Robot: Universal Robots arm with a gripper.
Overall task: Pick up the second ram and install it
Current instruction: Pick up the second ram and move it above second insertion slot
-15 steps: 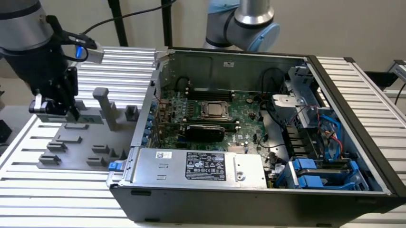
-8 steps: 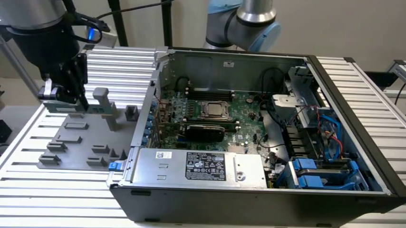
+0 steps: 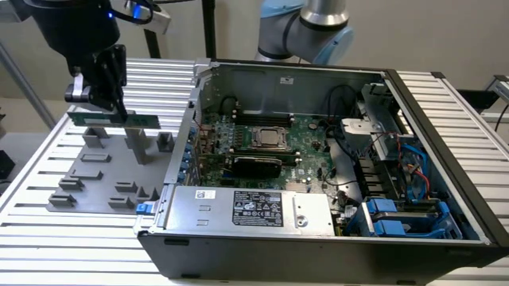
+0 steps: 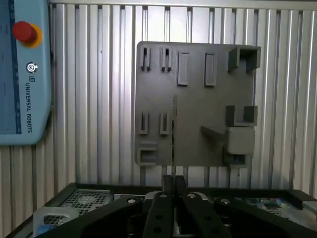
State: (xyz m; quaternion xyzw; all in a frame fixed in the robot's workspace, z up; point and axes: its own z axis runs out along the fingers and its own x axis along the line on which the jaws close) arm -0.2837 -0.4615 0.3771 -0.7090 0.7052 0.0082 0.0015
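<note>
Tool [image 3: 113, 111] closed on the second ram [image 3: 145, 121], lifted clear above the holder plate.

Text: "UNIVERSAL ROBOTS" runs down the side of the blue-grey pendant [image 4: 25, 99], with a red button [image 4: 25, 32] at its end. The power supply label [image 3: 256, 208] is too small for me to read. Pose: tool hangs fingers-down from my black wrist, clamped at about mid-length of the ram. Stick is level and touches nothing under it. Straight below the tool is the grey holder plate [image 3: 104, 173] on the slatted surface [image 3: 47, 250]. Wrist view has the ram edge-on, a thin line running out from between my fingertips [image 4: 166, 186]. The open PC case [image 3: 318, 253] with the motherboard [image 3: 306, 134] sits off to the tool's side, toward the exterior view's right. A blue-grey arm joint [image 3: 318, 30] stands behind the case.
</note>
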